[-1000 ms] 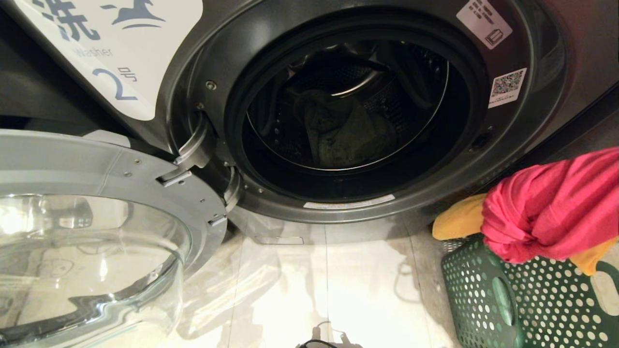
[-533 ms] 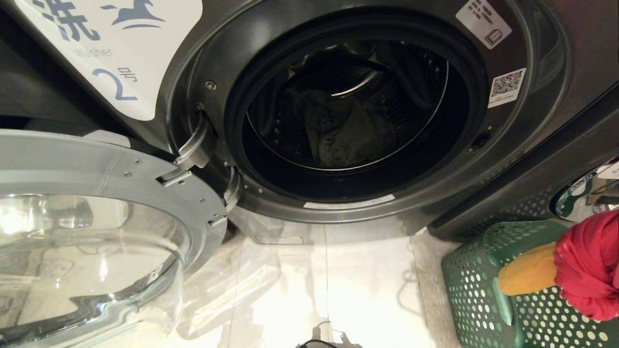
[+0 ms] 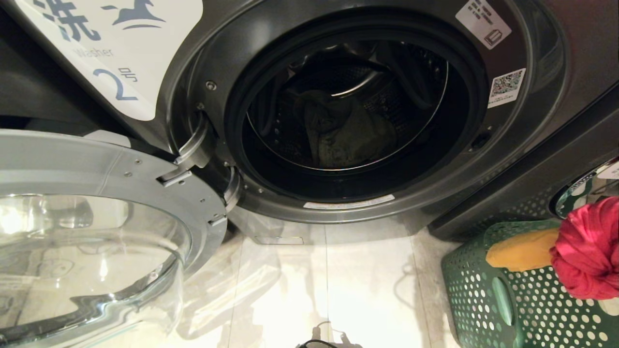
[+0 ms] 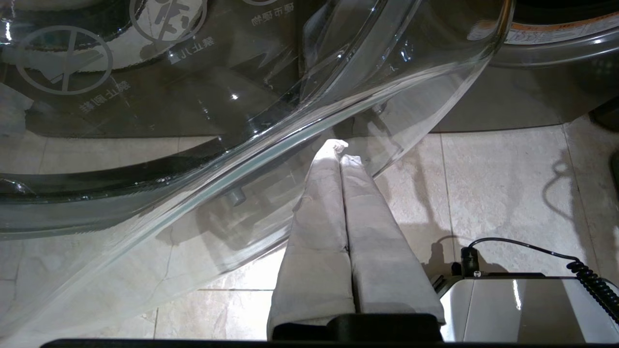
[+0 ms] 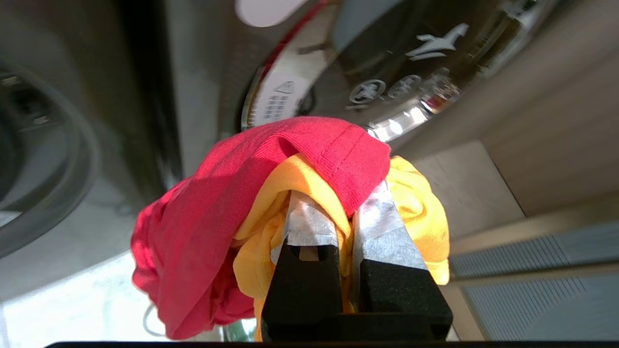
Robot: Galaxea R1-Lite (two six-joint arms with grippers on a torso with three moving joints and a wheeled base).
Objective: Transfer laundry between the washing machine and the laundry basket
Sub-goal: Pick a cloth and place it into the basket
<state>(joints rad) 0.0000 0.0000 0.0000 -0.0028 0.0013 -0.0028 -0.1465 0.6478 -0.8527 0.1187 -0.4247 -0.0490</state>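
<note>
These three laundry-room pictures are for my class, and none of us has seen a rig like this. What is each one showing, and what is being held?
A two-armed robot took them. The head camera looks down at the washing machine marked 2, door open, a grey-green garment in its drum, and the green laundry basket on the floor. The left wrist camera shows the left gripper, jaws shut and empty, beside the glass door. The right wrist camera shows the right gripper shut on a red garment and a yellow-orange garment, above the basket.
</note>
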